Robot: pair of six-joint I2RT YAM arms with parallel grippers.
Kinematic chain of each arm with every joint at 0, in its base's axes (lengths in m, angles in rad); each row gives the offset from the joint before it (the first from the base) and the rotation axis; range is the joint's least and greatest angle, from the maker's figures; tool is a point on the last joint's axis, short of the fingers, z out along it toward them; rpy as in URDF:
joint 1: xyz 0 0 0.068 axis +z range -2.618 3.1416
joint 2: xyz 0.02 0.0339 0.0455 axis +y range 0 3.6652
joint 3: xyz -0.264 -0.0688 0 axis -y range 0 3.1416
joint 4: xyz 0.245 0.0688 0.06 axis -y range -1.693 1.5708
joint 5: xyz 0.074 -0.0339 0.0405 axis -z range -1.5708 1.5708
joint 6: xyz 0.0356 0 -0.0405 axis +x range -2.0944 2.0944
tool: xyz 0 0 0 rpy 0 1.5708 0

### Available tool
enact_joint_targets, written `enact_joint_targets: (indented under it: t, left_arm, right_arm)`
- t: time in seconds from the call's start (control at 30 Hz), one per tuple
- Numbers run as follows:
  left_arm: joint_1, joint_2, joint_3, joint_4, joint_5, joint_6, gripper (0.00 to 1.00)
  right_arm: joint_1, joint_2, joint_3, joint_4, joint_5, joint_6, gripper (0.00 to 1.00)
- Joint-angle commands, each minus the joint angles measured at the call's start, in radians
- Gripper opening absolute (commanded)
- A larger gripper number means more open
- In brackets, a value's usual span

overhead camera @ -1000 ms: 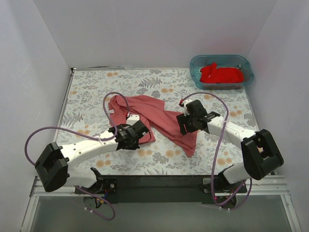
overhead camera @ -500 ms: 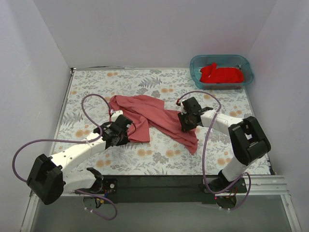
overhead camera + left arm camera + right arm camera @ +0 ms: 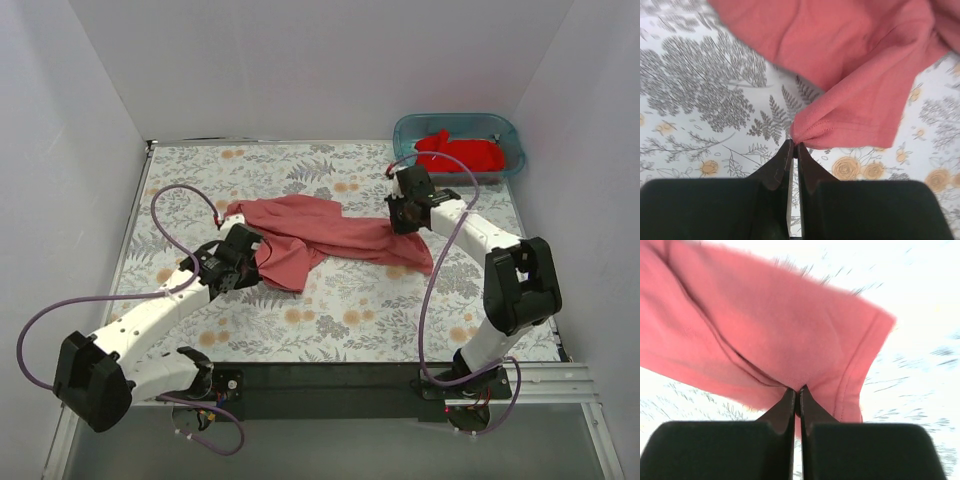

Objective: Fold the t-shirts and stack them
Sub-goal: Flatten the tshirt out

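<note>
Wrist views: my left pincer (image 3: 793, 146) nips a hemmed corner of the salmon shirt (image 3: 860, 75), and my right pincer (image 3: 796, 391) nips another hem, both closed tight. The shirt lies across the table (image 3: 190, 175), light and floppy; hems should hold best.

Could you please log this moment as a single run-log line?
left gripper: shut on salmon shirt | right gripper: shut on salmon shirt | red shirt: in tub
</note>
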Motion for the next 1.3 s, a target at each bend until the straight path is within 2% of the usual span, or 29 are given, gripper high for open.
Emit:
enact_joint_targets:
  t: [0.0, 0.13, 0.17, 0.3, 0.4, 0.43, 0.5, 0.53, 0.57, 0.7, 0.83, 0.9, 1.0, 1.27]
  left_arm:
    - [0.03, -0.051, 0.143, -0.079, -0.091, 0.051, 0.0]
    - [0.062, -0.072, 0.238, -0.201, -0.256, 0.095, 0.0]
    - [0.069, -0.082, 0.25, -0.218, -0.278, 0.103, 0.0]
    - [0.086, -0.144, 0.313, -0.274, -0.348, 0.114, 0.0]
    - [0.088, -0.189, 0.323, -0.264, -0.333, 0.134, 0.0]
    - [0.088, -0.194, 0.32, -0.248, -0.313, 0.138, 0.0]
    - [0.088, -0.191, 0.312, -0.229, -0.214, 0.138, 0.0]
    - [0.089, -0.188, 0.303, -0.214, -0.183, 0.131, 0.0]
    - [0.089, -0.183, 0.297, -0.203, -0.139, 0.126, 0.0]
    - [0.089, -0.189, 0.241, -0.134, 0.044, 0.122, 0.0]
    - [0.088, -0.183, 0.217, -0.128, 0.041, 0.109, 0.0]
    - [0.088, -0.184, 0.22, -0.139, 0.023, 0.109, 0.0]
    - [0.088, -0.194, 0.221, -0.139, 0.006, 0.109, 0.0]
    - [0.088, -0.209, 0.189, -0.133, -0.02, 0.102, 0.0]
  right_arm:
    - [-0.067, -0.075, 0.144, -0.007, 0.063, 0.01, 0.01]
    - [-0.126, 0.019, 0.319, -0.05, 0.066, -0.007, 0.01]
    - [-0.133, 0.042, 0.386, -0.061, 0.067, 0.0, 0.01]
    - [-0.146, 0.126, 0.483, -0.065, 0.061, 0.007, 0.01]
    - [-0.147, 0.192, 0.548, -0.068, 0.009, 0.001, 0.23]
    - [-0.146, 0.204, 0.562, -0.076, -0.005, 0.001, 0.36]
    - [-0.144, 0.217, 0.571, -0.099, -0.038, 0.004, 0.47]
    - [-0.144, 0.209, 0.544, -0.099, -0.045, 0.01, 0.54]
    - [-0.143, 0.197, 0.522, -0.099, -0.066, 0.013, 0.56]
    - [-0.098, 0.101, 0.36, -0.093, -0.138, 0.018, 0.57]
    - [-0.055, 0.013, 0.153, -0.04, -0.155, 0.024, 0.56]
    - [-0.058, -0.028, 0.035, -0.01, -0.099, 0.046, 0.55]
    - [-0.087, -0.053, -0.065, 0.056, -0.095, 0.064, 0.55]
    - [-0.181, -0.046, -0.131, 0.206, -0.144, 0.027, 0.55]
